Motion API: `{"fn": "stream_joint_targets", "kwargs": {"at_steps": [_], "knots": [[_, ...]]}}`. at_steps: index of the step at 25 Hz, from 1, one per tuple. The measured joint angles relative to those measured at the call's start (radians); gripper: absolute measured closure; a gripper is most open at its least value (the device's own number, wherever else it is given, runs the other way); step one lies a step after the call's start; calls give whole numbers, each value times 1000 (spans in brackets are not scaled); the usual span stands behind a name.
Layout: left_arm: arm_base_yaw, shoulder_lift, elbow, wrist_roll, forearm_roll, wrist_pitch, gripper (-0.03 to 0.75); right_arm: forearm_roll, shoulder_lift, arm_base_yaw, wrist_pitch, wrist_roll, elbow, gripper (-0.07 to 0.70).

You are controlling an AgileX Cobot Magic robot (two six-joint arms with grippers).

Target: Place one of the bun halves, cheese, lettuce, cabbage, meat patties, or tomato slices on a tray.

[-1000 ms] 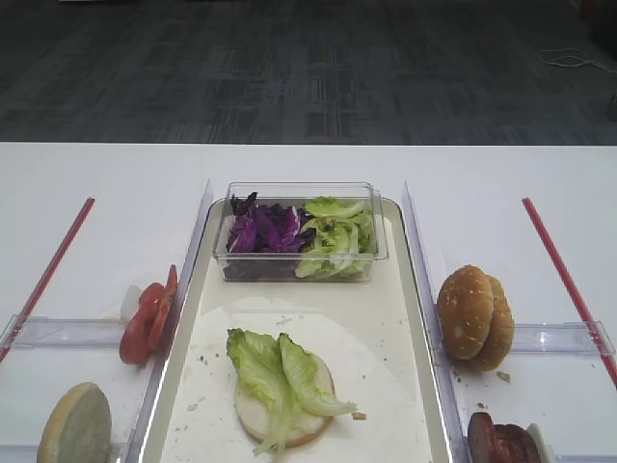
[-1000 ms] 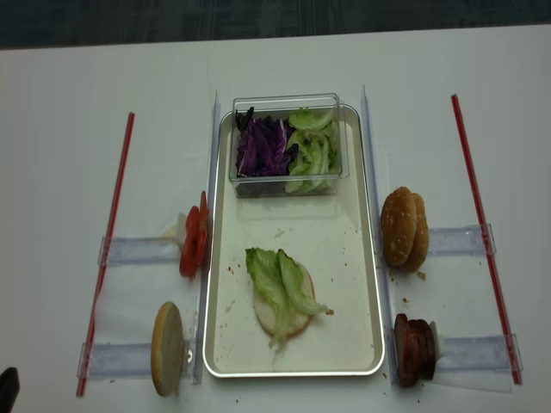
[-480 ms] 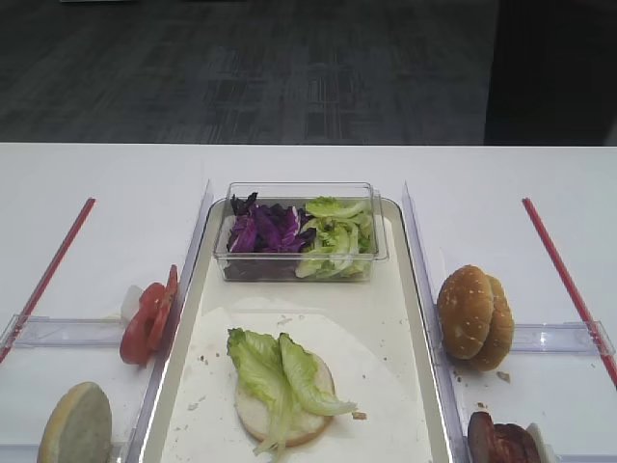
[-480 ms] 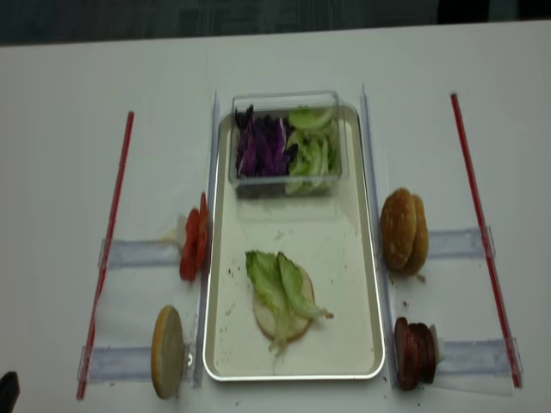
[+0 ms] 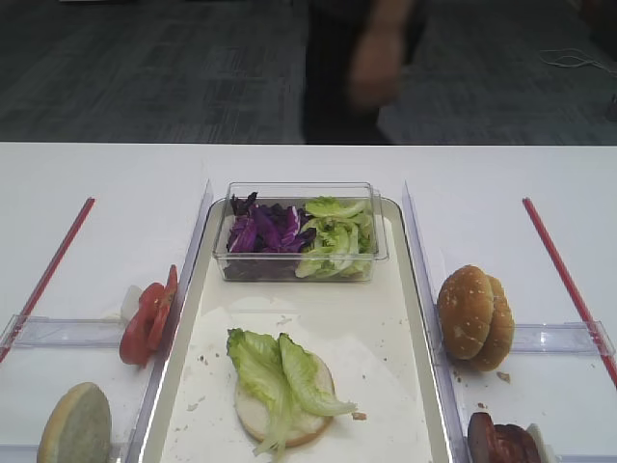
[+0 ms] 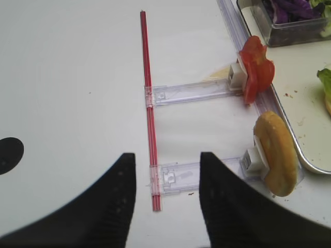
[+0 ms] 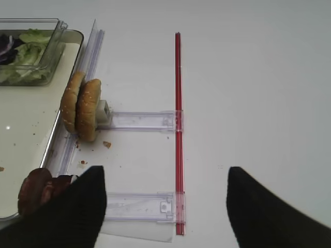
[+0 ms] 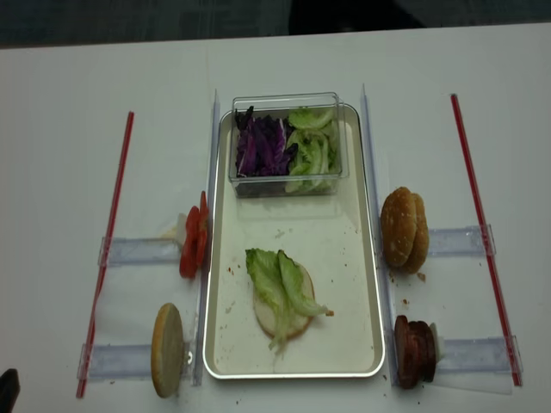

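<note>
Exterior high view: the long silver-rimmed metal tray (image 8: 372, 258) with a cream floor serves as landmark. Left of it, near its lower corner, 1 pale bun half (image 8: 167, 348) stands on edge in a clear plastic holder (image 8: 120, 360); above that, bright red tomato slices (image 8: 194, 242) stand touching the tray's left rim. On the tray floor lies 1 cream bun half (image 8: 284, 317) topped with 2 light green ruffled lettuce leaves (image 8: 277, 284). At the tray's far end a clear plastic tub (image 8: 286, 142) holds dark purple shredded cabbage (image 8: 261, 146) and more lettuce. Right of the tray stand 2 sesame bun halves (image 8: 405, 229), and nearer, dark brown meat patties (image 8: 414, 351).

Left gripper (image 6: 166, 206) is released, holding nothing. Right gripper (image 7: 165, 206) is spread wide, empty.
</note>
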Motion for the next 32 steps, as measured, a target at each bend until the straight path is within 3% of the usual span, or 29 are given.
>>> {"fn": "stream_joint_targets", "kwargs": {"at_steps": [7,32], "knots": [[0,0,0,0,0,0,411,0,0,0,-24,0,12,132],[0,0,0,0,0,0,411,2,0,0,-25,0,12,132]]}}
